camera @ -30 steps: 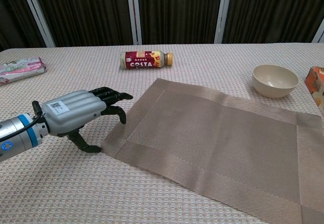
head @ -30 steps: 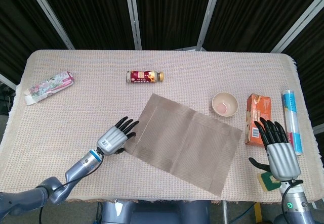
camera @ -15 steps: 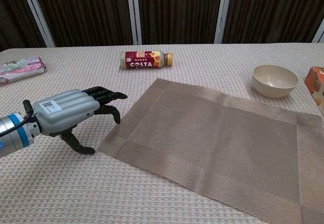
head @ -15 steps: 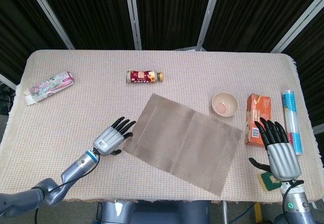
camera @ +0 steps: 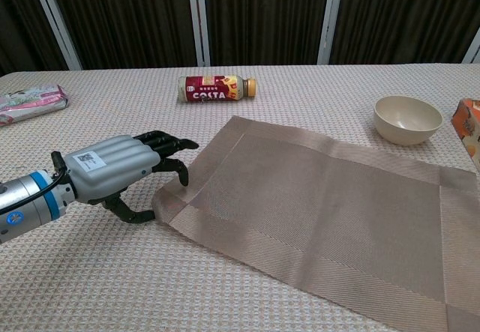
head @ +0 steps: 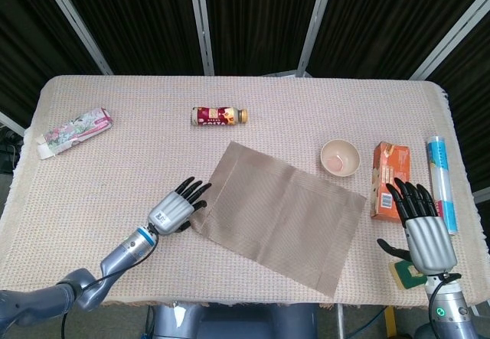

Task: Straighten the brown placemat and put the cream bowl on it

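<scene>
The brown placemat (head: 283, 216) (camera: 322, 212) lies askew in the middle of the table, its long sides running down to the right. My left hand (head: 178, 205) (camera: 124, 171) is at its near left corner. The fingertips rest on the mat's edge, the thumb is under the corner, and the corner is slightly raised. The cream bowl (head: 339, 158) (camera: 407, 119) stands upright on the cloth, just beyond the mat's far right corner. My right hand (head: 425, 232) hovers at the front right with fingers spread, holding nothing, away from both.
A Costa bottle (head: 219, 115) (camera: 218, 88) lies behind the mat. A flowered packet (head: 74, 132) sits far left. An orange carton (head: 389, 179) and a blue-white tube (head: 441, 182) lie right of the bowl. A green-yellow sponge (head: 407, 275) is under my right hand.
My left hand drew back to the left, then came right again to the mat's corner. That corner shifted with it and now stands slightly lifted. The right hand stayed still.
</scene>
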### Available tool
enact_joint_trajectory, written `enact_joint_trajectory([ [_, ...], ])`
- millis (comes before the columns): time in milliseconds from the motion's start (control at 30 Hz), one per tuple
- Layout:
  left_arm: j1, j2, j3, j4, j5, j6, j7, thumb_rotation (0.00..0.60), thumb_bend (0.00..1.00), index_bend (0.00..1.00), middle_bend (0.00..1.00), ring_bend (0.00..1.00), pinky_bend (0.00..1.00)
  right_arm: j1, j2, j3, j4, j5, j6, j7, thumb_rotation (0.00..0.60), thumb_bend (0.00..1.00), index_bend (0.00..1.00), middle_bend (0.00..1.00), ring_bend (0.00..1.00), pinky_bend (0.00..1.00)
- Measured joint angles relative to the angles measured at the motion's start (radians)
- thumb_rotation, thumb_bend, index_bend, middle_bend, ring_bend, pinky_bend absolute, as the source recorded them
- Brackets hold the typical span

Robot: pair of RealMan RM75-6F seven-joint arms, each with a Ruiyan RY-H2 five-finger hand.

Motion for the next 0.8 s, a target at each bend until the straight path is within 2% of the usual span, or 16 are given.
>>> enact_joint_trajectory([
  [233,-0.013,0.004,-0.016,-0.025,-0.007,0.001,0.017,0.6,0.32,0.33,0.0,0.0,0.0,0.0,0.0,0.005,0.002,0.007,-0.011,0.005,0.6,0.0,0.0,0.0,0.0,0.0],
  [367,-0.02,-0.005,-0.026,-0.03,-0.021,-0.012,0.029,0.6,0.43,0.36,0.0,0.0,0.0,-0.003,0.002,0.006,0.002,0.004,-0.009,0.007,0.6,0.0,0.0,0.0,0.0,0.0],
  [467,-0.023,-0.02,-0.037,-0.027,-0.042,-0.028,0.039,0.6,0.48,0.38,0.0,0.0,0.0,-0.004,0.003,0.007,0.0,0.0,-0.007,0.008,0.6,0.0,0.0,0.0,0.0,0.0],
  [800,-0.03,-0.069,-0.061,-0.016,-0.088,-0.051,0.079,0.6,0.58,0.62,0.0,0.0,0.0,-0.009,0.009,0.007,-0.002,-0.015,-0.001,0.017,0.6,0.0,0.0,0.0,0.0,0.0],
])
